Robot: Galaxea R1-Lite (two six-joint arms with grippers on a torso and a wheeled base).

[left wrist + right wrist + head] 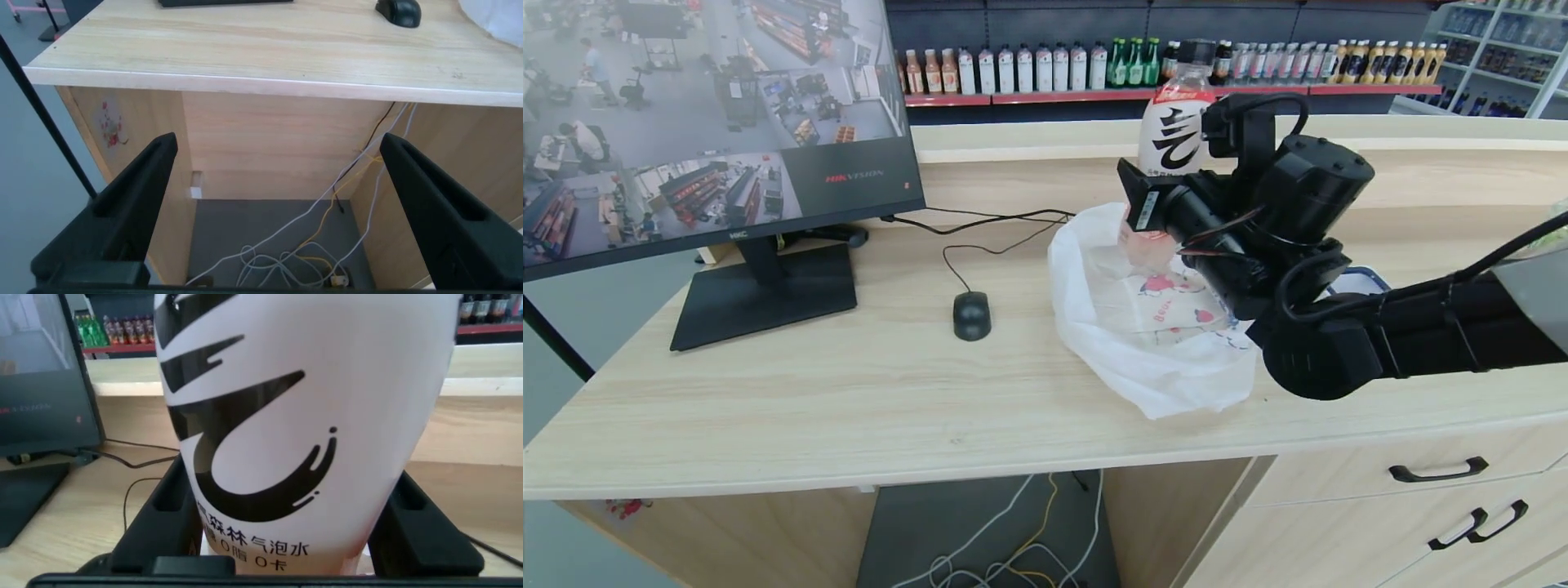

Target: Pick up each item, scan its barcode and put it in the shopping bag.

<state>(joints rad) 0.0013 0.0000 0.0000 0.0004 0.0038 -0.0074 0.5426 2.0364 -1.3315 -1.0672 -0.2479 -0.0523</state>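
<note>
Pale wood counter (849, 392) carries a white shopping bag (1143, 351), its mouth open upward. The right gripper (290, 539) is clamped on a white-labelled bottle (1176, 122), which stands upright over the bag. Its base seems to dip into the opening, though the arm partly hides that spot. The left gripper (278, 143) hangs with its jaws spread wide and nothing between them, low before the counter's front edge. A black mouse (972, 315) lies near the bag.

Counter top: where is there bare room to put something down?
The wide front strip of the counter, from the monitor stand and mouse to the near edge. Crowded at the shopping bag, where the right gripper holds the bottle.
</note>
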